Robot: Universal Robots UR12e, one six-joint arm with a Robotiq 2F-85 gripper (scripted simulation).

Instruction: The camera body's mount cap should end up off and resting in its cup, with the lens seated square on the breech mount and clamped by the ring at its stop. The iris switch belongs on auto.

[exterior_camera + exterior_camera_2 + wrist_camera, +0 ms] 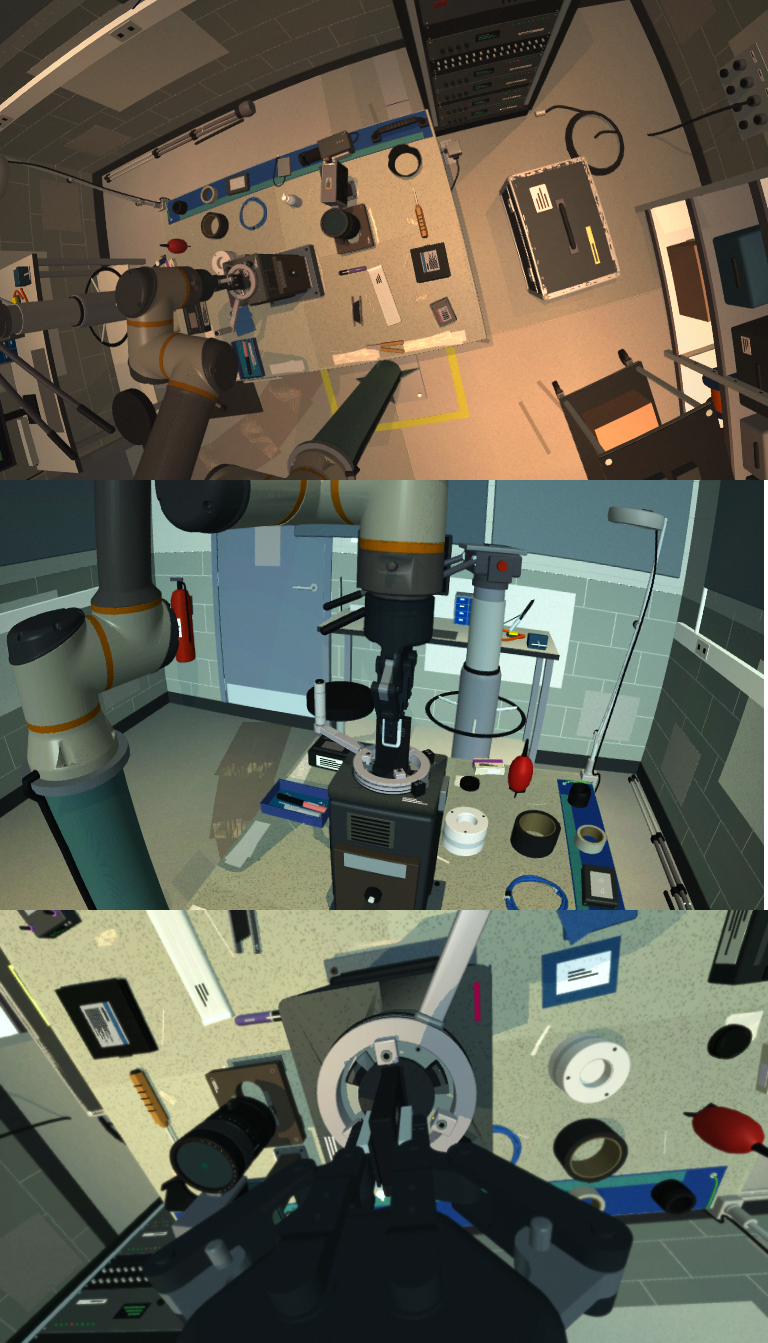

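The black mount cap (pixel 400 1090) sits in the middle of the breech mount and is largely hidden behind my fingers. My gripper (pixel 388 1117) (pixel 391 752) (pixel 240 279) reaches down into the pale clamp ring (pixel 396 1085) (pixel 392 771) on top of the camera body (pixel 386 827) (pixel 274 277), and its fingers are closed on the cap's grip. The ring's long lever (pixel 451 964) (pixel 334 731) points away to the side. The lens (pixel 223 1152) (pixel 340 223) rests on a brown stand beside the body. The white cup (pixel 589 1067) (pixel 465 830) stands empty next to the body.
A blue tray (pixel 296 800) with pens lies left of the body. A tape roll (pixel 534 832), a red blower (pixel 520 774), a small black cap (pixel 469 783) and a blue cable coil (pixel 534 894) lie to the right, and an equipment rack (pixel 487 56) stands beyond the table.
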